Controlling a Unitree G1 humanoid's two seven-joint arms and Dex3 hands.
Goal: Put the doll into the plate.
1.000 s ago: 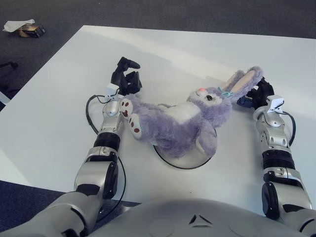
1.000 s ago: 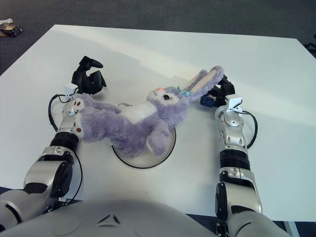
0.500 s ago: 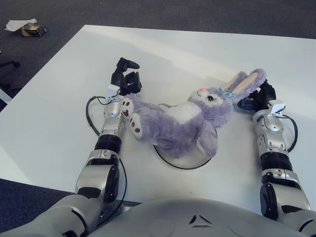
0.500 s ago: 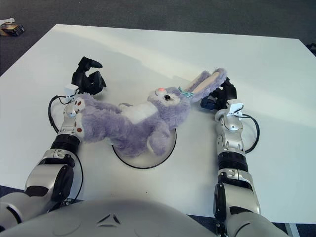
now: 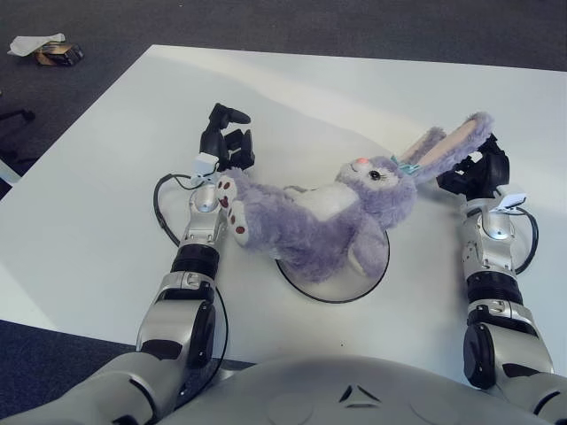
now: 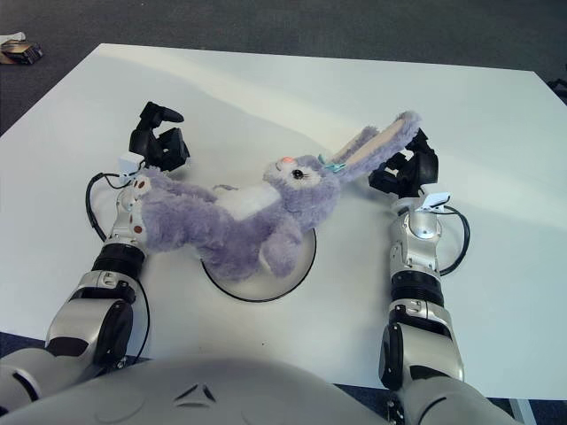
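Note:
The doll [image 5: 310, 221], a purple plush rabbit with a white belly, lies on its back across the white, dark-rimmed plate [image 5: 330, 298]. Its feet stick out to the left, off the plate. Its head is at the plate's right edge. My left hand [image 5: 227, 137] is just beyond the feet, fingers relaxed and holding nothing. My right hand [image 5: 474, 170] is at the far right, under the doll's long ear [image 5: 447, 146]. Its fingers are curled on the ear, which is stretched out toward it.
A black cable [image 5: 162, 204] loops on the white table [image 5: 106, 195] beside my left forearm, and another loops by my right wrist. The table's left edge drops to dark carpet, where a small packet [image 5: 44, 49] lies at the far left.
My right hand has moved right and a little away, drawing the ear out straighter and higher. The doll's body and my left hand have stayed where they were.

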